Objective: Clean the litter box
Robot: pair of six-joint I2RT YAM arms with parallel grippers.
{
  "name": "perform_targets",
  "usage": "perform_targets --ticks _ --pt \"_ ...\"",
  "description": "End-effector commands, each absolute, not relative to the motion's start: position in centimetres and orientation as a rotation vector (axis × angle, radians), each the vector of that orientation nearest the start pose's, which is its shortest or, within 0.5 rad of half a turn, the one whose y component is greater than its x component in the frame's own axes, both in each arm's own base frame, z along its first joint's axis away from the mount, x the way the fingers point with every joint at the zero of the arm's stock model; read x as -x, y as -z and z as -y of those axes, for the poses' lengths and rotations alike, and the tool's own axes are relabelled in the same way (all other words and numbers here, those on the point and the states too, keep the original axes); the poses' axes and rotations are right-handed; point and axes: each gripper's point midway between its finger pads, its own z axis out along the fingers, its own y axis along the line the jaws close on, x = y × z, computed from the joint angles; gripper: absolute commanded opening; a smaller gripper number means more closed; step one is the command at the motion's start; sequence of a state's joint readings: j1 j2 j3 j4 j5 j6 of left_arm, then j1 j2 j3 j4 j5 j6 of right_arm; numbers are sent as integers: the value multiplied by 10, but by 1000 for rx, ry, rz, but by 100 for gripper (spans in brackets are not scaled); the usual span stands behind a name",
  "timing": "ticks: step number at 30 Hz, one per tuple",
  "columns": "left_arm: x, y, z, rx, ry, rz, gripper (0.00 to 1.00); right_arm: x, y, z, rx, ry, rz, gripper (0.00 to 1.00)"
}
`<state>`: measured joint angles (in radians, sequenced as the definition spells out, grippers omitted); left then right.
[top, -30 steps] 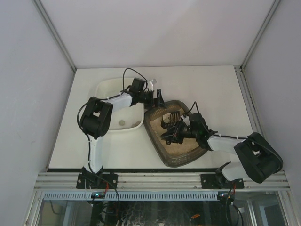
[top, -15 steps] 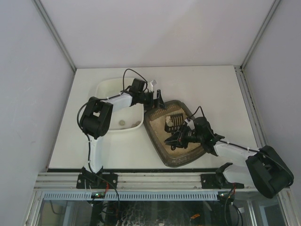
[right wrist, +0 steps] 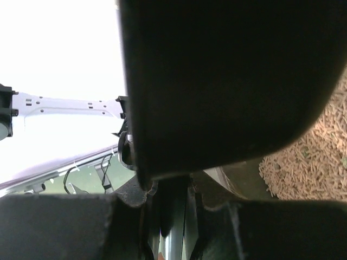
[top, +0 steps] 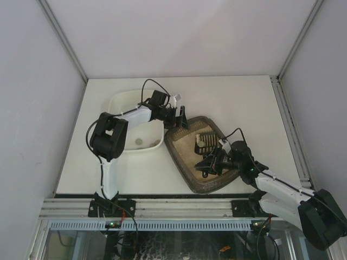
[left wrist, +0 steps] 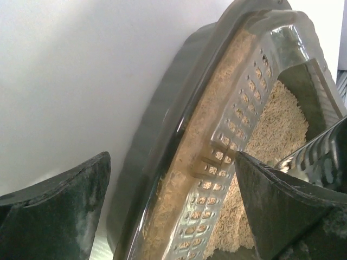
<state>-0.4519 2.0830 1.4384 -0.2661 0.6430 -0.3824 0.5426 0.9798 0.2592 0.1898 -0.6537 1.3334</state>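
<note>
Litter box (top: 178, 156): right tool (top: 212, 162) now sits further toward lower right, grip not discernible. Left tool (top: 179, 117) gapes astride the rim. Scooping judged unfinished.

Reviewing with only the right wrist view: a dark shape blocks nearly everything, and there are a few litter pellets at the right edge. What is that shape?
Observer: The top view shows a dark slotted scoop. It seems to be gripped by the right gripper and sits over the litter in the litter box.
Operator: Where is the left arm?
Observer: The left gripper is open and straddles the box rim at the far corner beside the tub, with one finger outside and one inside.
Operator: Anything in the tub?
Observer: The white tub holds at least two small greyish lumps.
</note>
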Motion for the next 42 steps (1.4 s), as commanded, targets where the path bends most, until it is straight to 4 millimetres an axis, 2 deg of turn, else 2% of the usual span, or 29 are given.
perform_targets --ticks 1,6,14,18,22,27,29,31,33,35,38,40,42 --pt "-373 -116 303 -592 1088 -2438 100 -143 -125 -245 -372 -1703 -2362 0" --pt "-353 -129 279 -723 1008 -2434 100 -143 -133 -242 -304 -1746 -2244 0" --pt "-327 -166 234 -844 890 -2378 100 -131 -150 -241 -25 -1687 -2165 0" --pt "-315 -178 223 -877 845 -2356 100 -122 -148 -236 86 -1636 -2185 0" --pt "-308 -185 217 -881 822 -2349 100 -121 -155 -232 86 -1672 -2122 0" --pt "-304 -198 199 -886 741 -2322 100 -96 -166 -233 257 -1738 -2057 0" --pt "-302 -205 191 -879 694 -2304 100 -97 -168 -227 224 -1742 -2031 0" --pt "-298 -211 185 -882 656 -2290 100 -97 -161 -224 208 -1697 -2062 0" --pt "-294 -214 179 -884 623 -2283 100 -83 -155 -226 270 -1705 -2105 0" --pt "-289 -215 174 -892 599 -2277 100 -76 -160 -225 290 -1752 -2083 0" --pt "-280 -217 170 -898 591 -2264 100 -86 -163 -219 180 -1743 -2047 0" --pt "-274 -218 168 -901 586 -2249 100 -78 -155 -222 197 -1756 -2116 0" --pt "-270 -218 166 -897 576 -2244 100 -67 -157 -226 259 -1785 -2144 0"
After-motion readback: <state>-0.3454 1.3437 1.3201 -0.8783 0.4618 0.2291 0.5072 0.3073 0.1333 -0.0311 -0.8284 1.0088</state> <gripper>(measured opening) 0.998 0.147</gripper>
